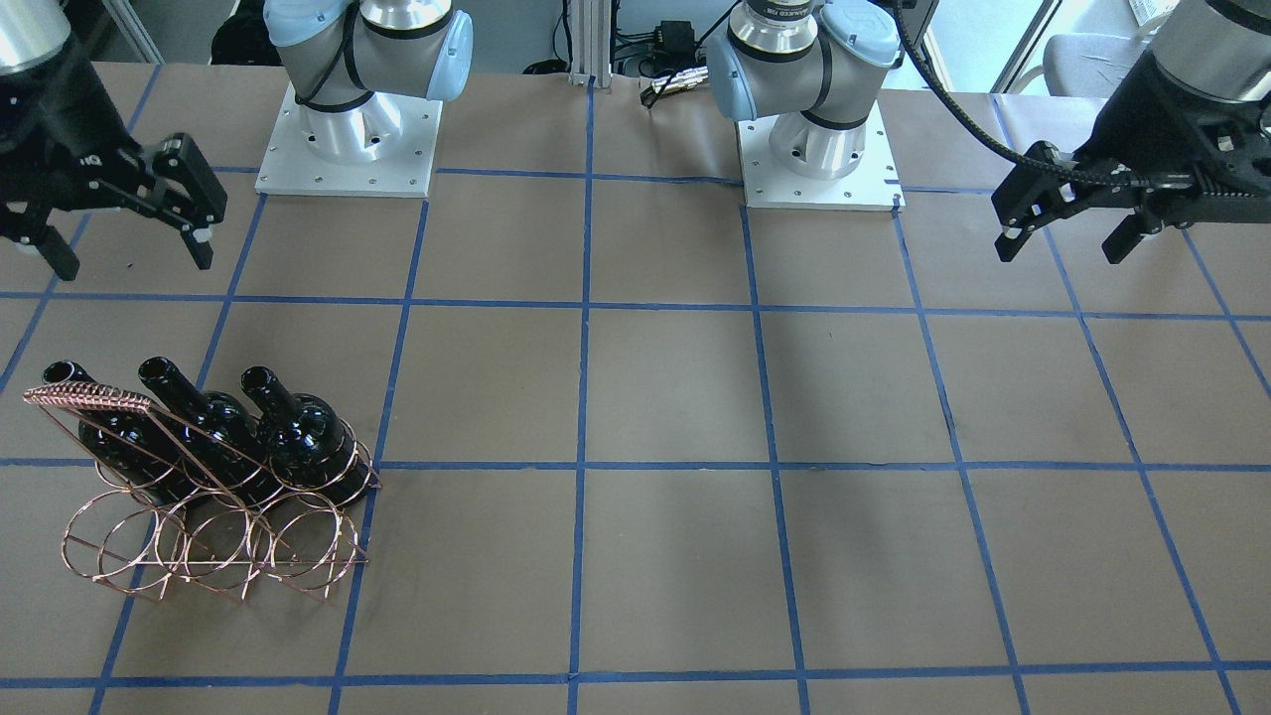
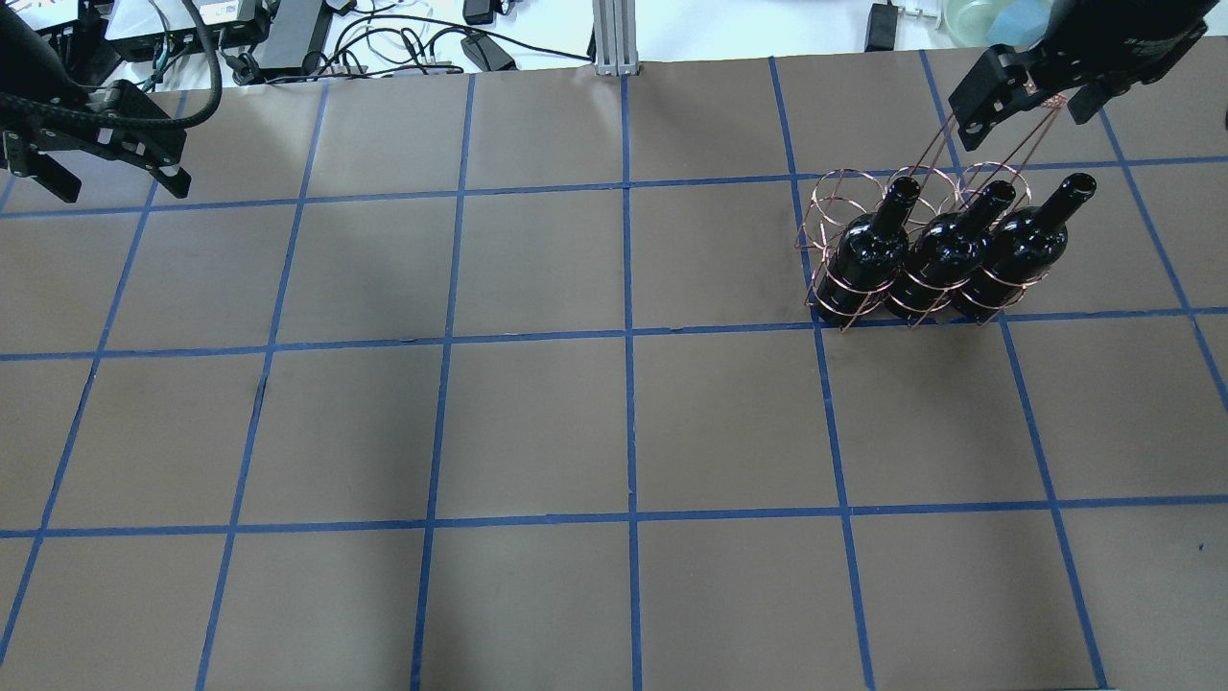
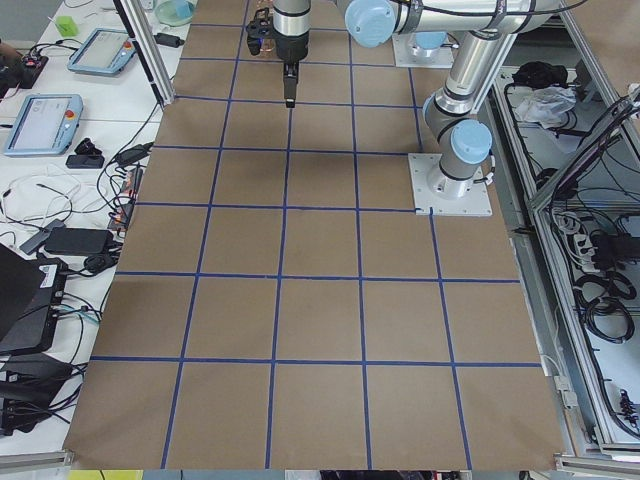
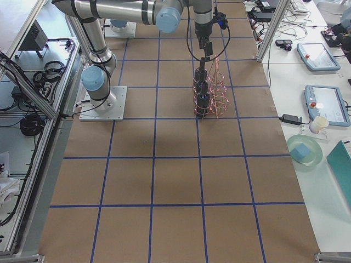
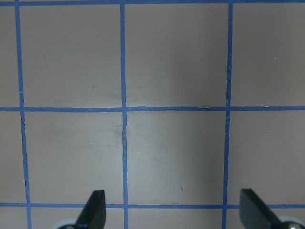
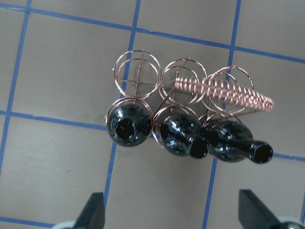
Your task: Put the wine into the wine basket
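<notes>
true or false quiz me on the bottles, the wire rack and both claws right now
1. Three glossy black glass bottles stand in the copper wire basket. True.
2. The right claw grips a bottle neck. False: it is open and holds nothing.
3. The left claw is open and empty. True.
4. One bottle lies loose on the brown table. False: all three bottles are in the basket.
5. Every ring of the basket is filled. False: the row of rings farther from the robot is empty.
</notes>
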Controlling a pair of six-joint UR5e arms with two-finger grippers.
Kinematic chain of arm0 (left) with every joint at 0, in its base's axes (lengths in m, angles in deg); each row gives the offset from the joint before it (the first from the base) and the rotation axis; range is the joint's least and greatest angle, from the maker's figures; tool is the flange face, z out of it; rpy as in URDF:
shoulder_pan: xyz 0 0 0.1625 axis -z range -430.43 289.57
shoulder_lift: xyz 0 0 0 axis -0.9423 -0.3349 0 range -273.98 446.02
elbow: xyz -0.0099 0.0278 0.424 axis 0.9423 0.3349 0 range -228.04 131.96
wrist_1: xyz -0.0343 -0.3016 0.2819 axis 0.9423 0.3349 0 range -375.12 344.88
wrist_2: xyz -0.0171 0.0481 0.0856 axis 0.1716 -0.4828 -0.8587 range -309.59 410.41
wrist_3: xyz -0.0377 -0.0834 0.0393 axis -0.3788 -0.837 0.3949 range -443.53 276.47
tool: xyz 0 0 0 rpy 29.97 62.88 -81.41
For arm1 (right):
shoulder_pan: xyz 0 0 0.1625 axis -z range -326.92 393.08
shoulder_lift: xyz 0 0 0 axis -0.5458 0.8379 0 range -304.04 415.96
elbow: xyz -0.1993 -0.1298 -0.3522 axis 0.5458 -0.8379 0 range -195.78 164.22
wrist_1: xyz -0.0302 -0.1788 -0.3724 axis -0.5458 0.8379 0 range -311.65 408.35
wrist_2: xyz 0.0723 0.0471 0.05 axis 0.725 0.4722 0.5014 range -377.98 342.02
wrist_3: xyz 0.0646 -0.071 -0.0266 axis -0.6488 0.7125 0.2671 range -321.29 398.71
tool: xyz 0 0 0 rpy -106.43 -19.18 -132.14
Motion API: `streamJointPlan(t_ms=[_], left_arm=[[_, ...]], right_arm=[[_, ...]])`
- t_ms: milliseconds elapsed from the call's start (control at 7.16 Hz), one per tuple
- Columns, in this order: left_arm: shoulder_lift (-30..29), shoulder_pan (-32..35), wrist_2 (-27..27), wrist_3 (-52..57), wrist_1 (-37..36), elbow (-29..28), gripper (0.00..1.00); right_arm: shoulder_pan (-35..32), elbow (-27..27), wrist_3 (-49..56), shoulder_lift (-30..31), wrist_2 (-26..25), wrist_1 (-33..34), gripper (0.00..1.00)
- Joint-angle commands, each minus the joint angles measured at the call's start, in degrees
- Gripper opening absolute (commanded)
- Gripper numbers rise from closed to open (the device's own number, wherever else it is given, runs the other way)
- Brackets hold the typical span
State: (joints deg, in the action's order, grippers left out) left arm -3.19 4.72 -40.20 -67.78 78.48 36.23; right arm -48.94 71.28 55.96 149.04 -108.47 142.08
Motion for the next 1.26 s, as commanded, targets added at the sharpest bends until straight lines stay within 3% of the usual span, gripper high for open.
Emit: streamJointPlan(t_ms=[0,419,1117], left_arm=[[0.1,6.5,-0.4,-1.8,0.3,-0.1,1.0],[0.4,9.9,-0.1,-6.6,0.3,0.0,1.0],[0.6,10.4,0.0,-6.5,0.4,0.0,1.0]], right_arm=[[-3.9,-1.0,-4.3,2.7,-0.2,-5.0,1.0],[-12.0,-0.8,-15.2,1.1,-0.4,-5.0,1.0],[-13.1,-0.3,-25.1,1.2,-0.4,-5.2,0.99]])
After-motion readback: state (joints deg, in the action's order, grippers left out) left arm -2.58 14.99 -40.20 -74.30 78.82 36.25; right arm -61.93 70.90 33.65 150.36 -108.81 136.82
